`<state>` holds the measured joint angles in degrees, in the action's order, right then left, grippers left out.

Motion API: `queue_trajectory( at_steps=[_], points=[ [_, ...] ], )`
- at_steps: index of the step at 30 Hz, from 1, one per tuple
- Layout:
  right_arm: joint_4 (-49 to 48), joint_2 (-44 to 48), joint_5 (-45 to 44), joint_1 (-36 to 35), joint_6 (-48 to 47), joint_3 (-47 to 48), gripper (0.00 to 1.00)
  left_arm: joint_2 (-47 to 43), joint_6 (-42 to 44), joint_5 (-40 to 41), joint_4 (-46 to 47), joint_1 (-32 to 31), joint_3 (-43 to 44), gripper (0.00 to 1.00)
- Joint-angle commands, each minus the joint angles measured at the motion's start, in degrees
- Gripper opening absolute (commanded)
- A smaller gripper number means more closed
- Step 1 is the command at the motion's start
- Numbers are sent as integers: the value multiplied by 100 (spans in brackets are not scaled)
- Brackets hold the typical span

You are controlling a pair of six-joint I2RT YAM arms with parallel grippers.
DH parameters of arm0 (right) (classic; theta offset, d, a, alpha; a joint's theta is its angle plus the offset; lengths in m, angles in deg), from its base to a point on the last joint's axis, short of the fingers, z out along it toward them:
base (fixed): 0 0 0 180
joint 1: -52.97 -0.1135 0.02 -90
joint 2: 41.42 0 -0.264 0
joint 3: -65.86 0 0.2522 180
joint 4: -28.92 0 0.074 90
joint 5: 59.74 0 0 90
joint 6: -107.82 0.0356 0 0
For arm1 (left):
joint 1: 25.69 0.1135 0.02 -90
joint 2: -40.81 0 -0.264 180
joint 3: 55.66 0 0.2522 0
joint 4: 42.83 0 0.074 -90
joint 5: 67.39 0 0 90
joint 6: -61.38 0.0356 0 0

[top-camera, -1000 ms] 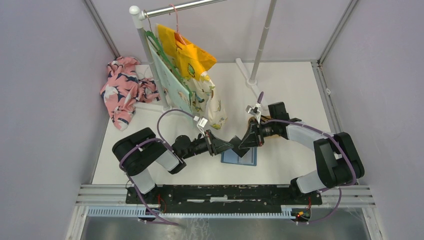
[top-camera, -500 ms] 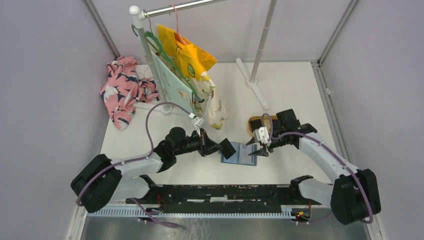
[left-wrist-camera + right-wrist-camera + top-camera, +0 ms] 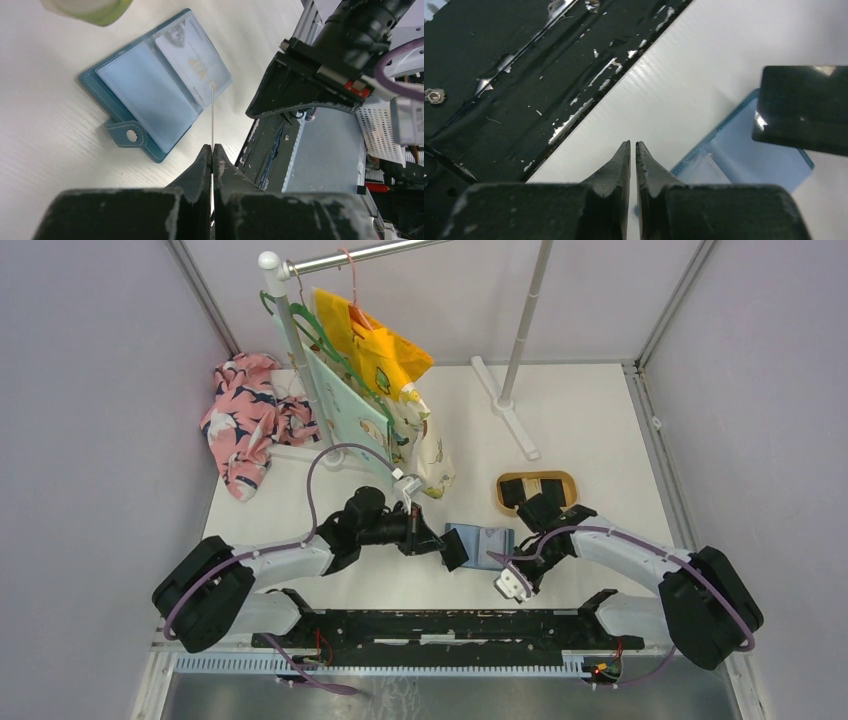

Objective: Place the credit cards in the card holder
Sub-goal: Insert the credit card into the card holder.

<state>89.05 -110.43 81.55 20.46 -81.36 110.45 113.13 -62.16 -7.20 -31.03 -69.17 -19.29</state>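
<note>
The card holder (image 3: pixel 490 540) (image 3: pixel 145 95) lies open and flat on the white table, showing pale blue slots and its snap tab; a light card sits in one slot. My left gripper (image 3: pixel 443 545) (image 3: pixel 212 146) is shut on a black credit card (image 3: pixel 456 551) (image 3: pixel 212 115), seen edge-on and hovering at the holder's left end. In the right wrist view this card (image 3: pixel 804 107) floats above the holder (image 3: pixel 754 160). My right gripper (image 3: pixel 493 558) (image 3: pixel 632 143) sits at the holder's near edge, jaws nearly touching with nothing between them. More black cards (image 3: pixel 520 488) lie in the tan tray (image 3: pixel 537 476).
A clothes rack with hanging garments (image 3: pixel 375 370) stands at the back left, with a pink floral cloth (image 3: pixel 245 420) heaped beside it. A rack pole and its foot (image 3: pixel 505 400) stand behind the tray. The black mounting rail (image 3: pixel 450 625) runs along the near edge.
My right gripper opened, then closed again, and swung from the holder's far side to its near edge. My left gripper carried the black card down to the holder's left end.
</note>
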Motion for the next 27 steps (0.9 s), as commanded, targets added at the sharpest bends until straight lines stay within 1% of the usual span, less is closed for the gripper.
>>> queue_trajectory(
  at_steps=[1,3,9,16,20,24,27],
  points=[
    [-182,-219,-704,-402,-23,6,12,220,-104,-322,186,7,326,2],
    [-507,-254,-1067,-535,402,-22,12,335,-164,-387,296,7,353,2],
    [-948,-131,-1667,-566,1051,-17,12,701,-246,-541,449,15,438,2],
    [-1157,-114,-2377,-553,1432,15,12,937,-336,-658,529,73,542,2],
    [-1303,-19,-2637,-391,1631,0,12,1007,-462,-658,652,101,491,2],
    [-1267,110,-2469,-225,1651,-20,12,1199,-808,-676,1109,98,401,2],
    [-843,160,-1780,-128,1362,105,13,1386,-1120,-718,1577,99,312,2]
  ],
)
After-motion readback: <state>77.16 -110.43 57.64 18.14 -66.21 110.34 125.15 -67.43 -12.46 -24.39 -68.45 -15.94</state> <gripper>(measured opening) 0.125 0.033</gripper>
